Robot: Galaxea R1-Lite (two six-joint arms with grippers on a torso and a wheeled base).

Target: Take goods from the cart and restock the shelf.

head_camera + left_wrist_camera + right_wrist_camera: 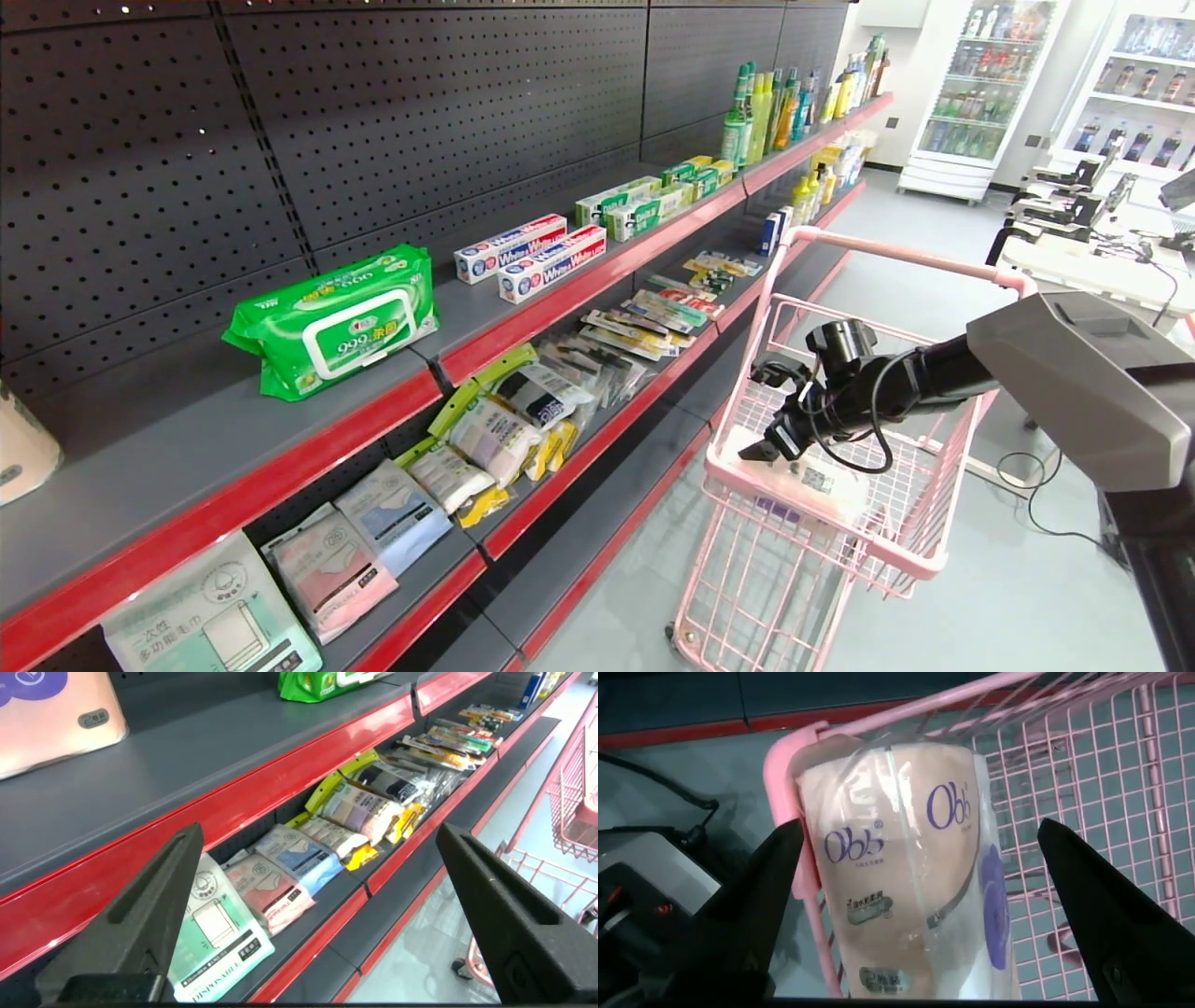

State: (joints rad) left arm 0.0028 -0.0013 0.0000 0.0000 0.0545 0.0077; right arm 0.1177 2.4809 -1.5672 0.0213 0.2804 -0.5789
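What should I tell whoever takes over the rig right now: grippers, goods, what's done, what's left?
Right gripper: open, over the tissue pack in the pink cart, not closed on it.
Left gripper: open, empty, facing the shelf.
Done: a similar pack sits on the shelf, on the same board as the green wipes.
Left: grasp the cart's pack, lift it out, set it on the shelf.
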